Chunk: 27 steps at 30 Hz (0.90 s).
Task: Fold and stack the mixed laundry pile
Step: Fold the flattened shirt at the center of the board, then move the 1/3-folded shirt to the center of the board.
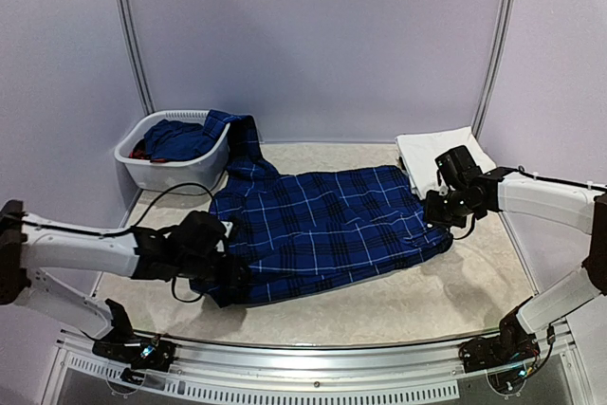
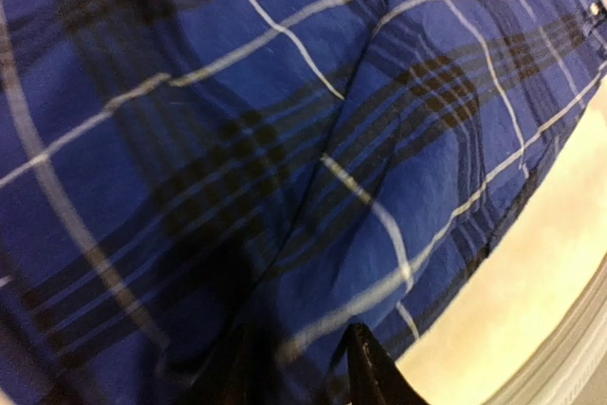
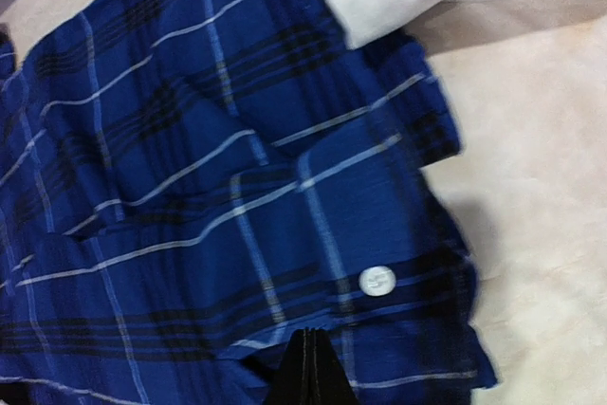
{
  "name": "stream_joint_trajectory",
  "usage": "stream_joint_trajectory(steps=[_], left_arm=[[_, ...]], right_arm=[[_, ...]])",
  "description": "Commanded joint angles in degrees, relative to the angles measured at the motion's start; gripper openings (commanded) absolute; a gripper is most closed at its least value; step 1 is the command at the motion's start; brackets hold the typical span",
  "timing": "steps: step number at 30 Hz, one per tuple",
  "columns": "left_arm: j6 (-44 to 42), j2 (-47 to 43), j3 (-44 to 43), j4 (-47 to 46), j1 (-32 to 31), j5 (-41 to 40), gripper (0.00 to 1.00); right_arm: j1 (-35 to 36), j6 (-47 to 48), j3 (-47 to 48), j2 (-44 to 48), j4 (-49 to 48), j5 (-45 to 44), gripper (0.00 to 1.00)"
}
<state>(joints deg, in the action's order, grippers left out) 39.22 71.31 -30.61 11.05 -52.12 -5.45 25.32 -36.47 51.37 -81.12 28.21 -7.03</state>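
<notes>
Pale, marbled desk (image 1: 455, 296). Spread across the middle: navy plaid shirt (image 1: 322, 220), its far-left end climbing over the rim of a white basket (image 1: 166, 173) standing at the far left corner. At far right: folded white trousers (image 1: 427, 154), touching the shirt's far right corner.

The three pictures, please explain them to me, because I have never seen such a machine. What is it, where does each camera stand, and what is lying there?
This is a robot: a left arm and a right arm, fixed at the near edge of a table. The wide picture comes from a camera above and behind them. The two close pictures come from cameras on the wrists. A navy plaid shirt lies spread on the table. The left hand is at its left edge and the right hand, shut, at its right edge. A firm hold is not clear. Folded white cloth lies behind the right hand. A white basket with more clothes stands at the back left.
</notes>
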Motion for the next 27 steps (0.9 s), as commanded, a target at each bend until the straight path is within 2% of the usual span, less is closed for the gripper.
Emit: stream_joint_trajectory(steps=[1,3,7,13,18,20,22,27], left_arm=[[0.81,5.52,-2.10,-7.54,-0.27,1.79,0.32],[0.63,6.25,-2.93,-5.05,-0.75,-0.52,0.31],[0.08,7.45,-2.76,-0.69,-0.79,-4.62,0.31],[2.24,12.14,0.93,-0.43,-0.66,-8.25,0.30],[4.53,13.55,2.80,2.33,-0.53,-12.97,0.30],[4.95,13.20,3.13,3.43,-0.44,-13.67,0.30],[4.75,12.54,3.41,3.62,-0.44,-13.25,0.29],[3.35,12.17,2.57,4.66,-1.44,-11.22,0.29]], right_arm=[[-0.11,1.95,-2.19,-1.02,-4.77,11.59,0.00],[-0.10,1.88,-3.84,-2.94,-6.85,13.03,0.00],[-0.35,0.48,-3.72,-10.05,-7.01,10.14,0.00],[-3.00,-1.46,-3.97,-18.52,-5.65,3.90,0.00],[-3.09,-3.31,-5.34,-15.92,-2.39,2.12,0.00],[-3.13,-4.46,-7.11,-11.92,-1.87,0.49,0.00],[-3.11,-7.41,-9.21,-8.57,-0.48,-3.83,0.00],[-1.79,-11.75,-12.10,-6.18,2.10,-4.23,0.00]])
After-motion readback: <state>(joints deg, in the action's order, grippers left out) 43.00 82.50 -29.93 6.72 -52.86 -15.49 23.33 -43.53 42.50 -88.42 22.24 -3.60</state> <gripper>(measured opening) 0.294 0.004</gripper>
